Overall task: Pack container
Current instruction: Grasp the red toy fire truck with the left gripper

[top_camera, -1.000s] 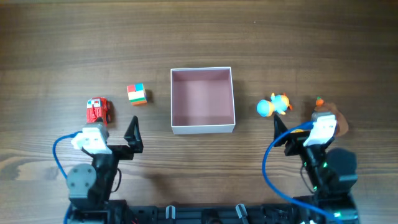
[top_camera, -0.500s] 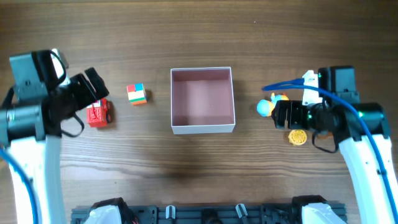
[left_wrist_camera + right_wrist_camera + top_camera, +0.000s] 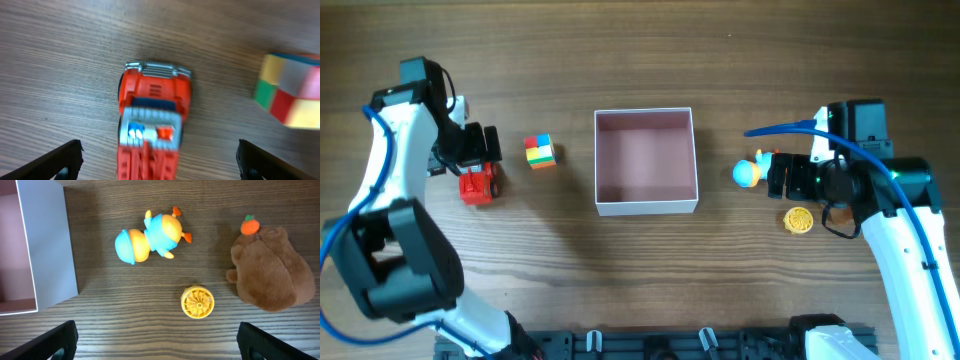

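Sitting mid-table, the container stands open (white walls, pink floor). The left gripper hovers over a red truck, fingers spread wide and gripping nothing. A cube lies between truck and container. The right gripper, equally spread, hangs above a duck, a yellow disc and a brown plush, with the duck nearest the container's wall.

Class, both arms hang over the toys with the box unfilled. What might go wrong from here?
1. The cube sits close beside the truck; the left fingers, open around the truck, might knock it.
2. The duck is rounded and lies near the box wall; it might roll away, or the right fingers might hit the wall.
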You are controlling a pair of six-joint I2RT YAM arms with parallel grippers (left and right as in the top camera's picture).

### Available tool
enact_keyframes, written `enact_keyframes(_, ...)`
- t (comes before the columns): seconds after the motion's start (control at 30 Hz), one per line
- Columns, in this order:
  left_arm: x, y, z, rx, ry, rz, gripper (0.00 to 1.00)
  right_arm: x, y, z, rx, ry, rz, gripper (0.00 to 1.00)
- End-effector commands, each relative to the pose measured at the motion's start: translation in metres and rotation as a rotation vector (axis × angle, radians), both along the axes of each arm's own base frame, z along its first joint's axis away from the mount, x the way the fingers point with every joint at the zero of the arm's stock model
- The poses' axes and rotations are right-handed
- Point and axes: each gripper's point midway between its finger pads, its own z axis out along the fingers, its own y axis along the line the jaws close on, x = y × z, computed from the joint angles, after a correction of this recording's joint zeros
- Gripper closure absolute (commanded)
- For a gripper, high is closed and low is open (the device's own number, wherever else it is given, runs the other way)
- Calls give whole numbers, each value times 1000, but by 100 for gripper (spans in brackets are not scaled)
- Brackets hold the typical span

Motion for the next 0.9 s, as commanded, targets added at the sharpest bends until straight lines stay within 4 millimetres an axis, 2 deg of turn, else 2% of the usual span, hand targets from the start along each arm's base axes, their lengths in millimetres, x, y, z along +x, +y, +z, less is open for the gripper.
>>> enact_keyframes(0.0,-3,12,-17,4,53,1,0,5,-6,9,-24,-31,-33,0)
enact_keyframes(0.17,-12,0,-38,-62,92,0,2,6,-12,10,-53,-34,-45,0)
enact_keyframes(0.23,-12,-7,-39,-104,86,0,11,6,-12,10,-53,-36,-45,0)
enact_keyframes(0.27,-11,-11,-39,-122,84,0,8,6,-12,10,-53,-35,-44,0)
enact_keyframes(0.37,-15,-11,-41,-124,93,3,9,6,-12,10,-53,-35,-45,0)
enact_keyframes(0.53,-20,-14,-41,-134,114,4,14,5,-12,9,-53,-32,-44,0)
enact_keyframes(0.67,-22,-14,-41,-136,124,5,21,3,-12,8,-54,-22,-44,0)
enact_keyframes(0.8,-24,-14,-41,-137,130,5,40,-1,-12,7,-55,-5,-44,0)
enact_keyframes(0.87,-24,-15,-41,-137,130,5,43,-1,-12,7,-55,-3,-45,0)
